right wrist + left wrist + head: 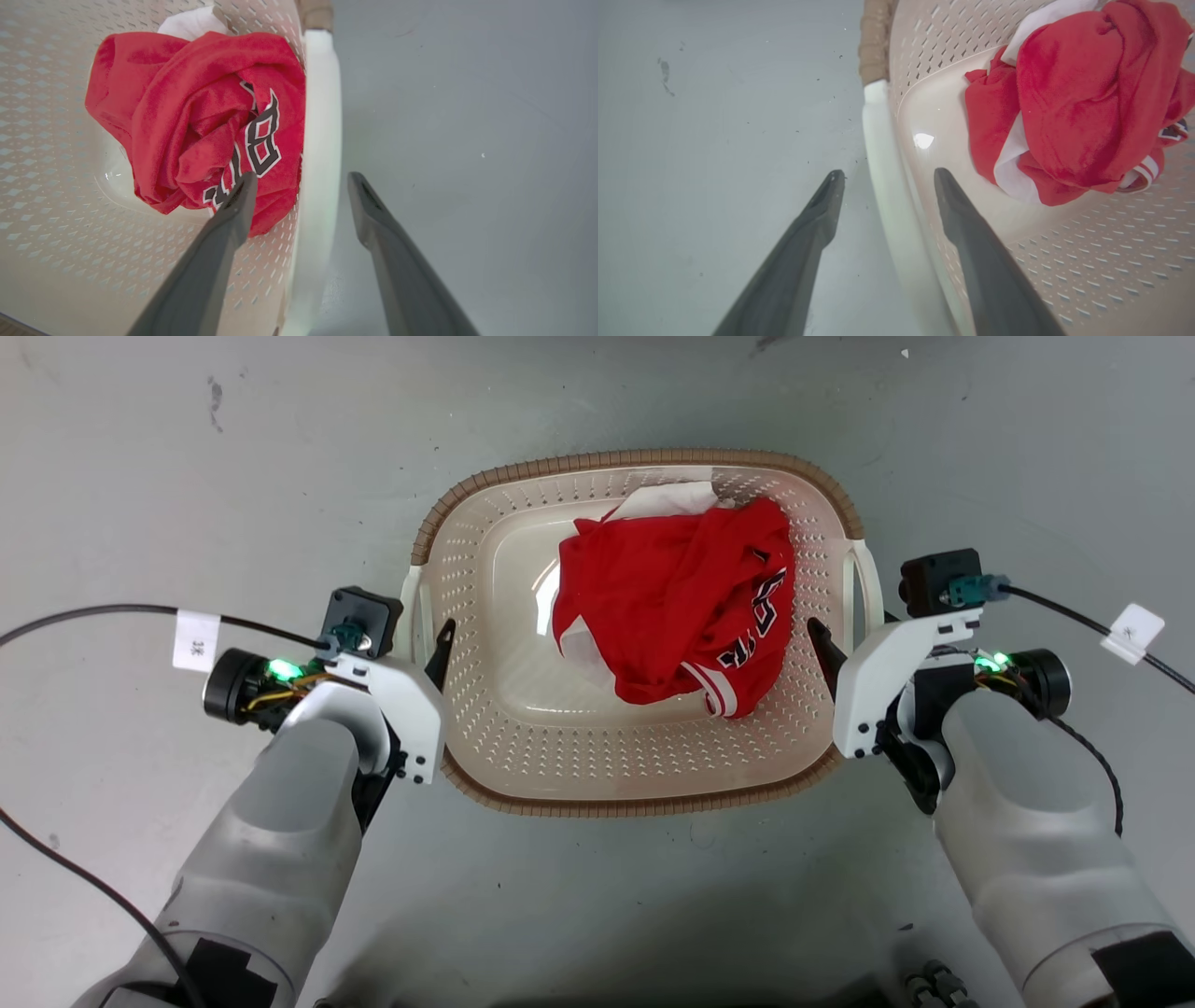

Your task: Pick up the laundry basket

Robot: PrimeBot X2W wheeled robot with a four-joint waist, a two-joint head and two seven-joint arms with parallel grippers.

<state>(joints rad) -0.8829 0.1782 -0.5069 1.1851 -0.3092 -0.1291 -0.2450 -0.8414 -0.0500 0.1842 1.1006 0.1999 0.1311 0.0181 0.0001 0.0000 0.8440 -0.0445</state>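
The left hand (pixel 887 173) was open at the basket's (pixel 523 747) 9 o'clock side, one finger inside the wall and one outside, with the white left handle (pixel 882 140) between them. The right hand (pixel 302 177) was open the same way around the right handle (pixel 317 116) at 3 o'clock. The basket sat on the floor (pixel 597 896). It looked light and stiff but smooth, so the handles seemed the best spots to hold. A soft red shirt (pixel 672 588) lay toward 1 o'clock.

Bare floor (pixel 597 915) lies open all around the laundry basket (pixel 523 747); inside, a red garment (pixel 672 597) crowds the right half, leaving the left free.
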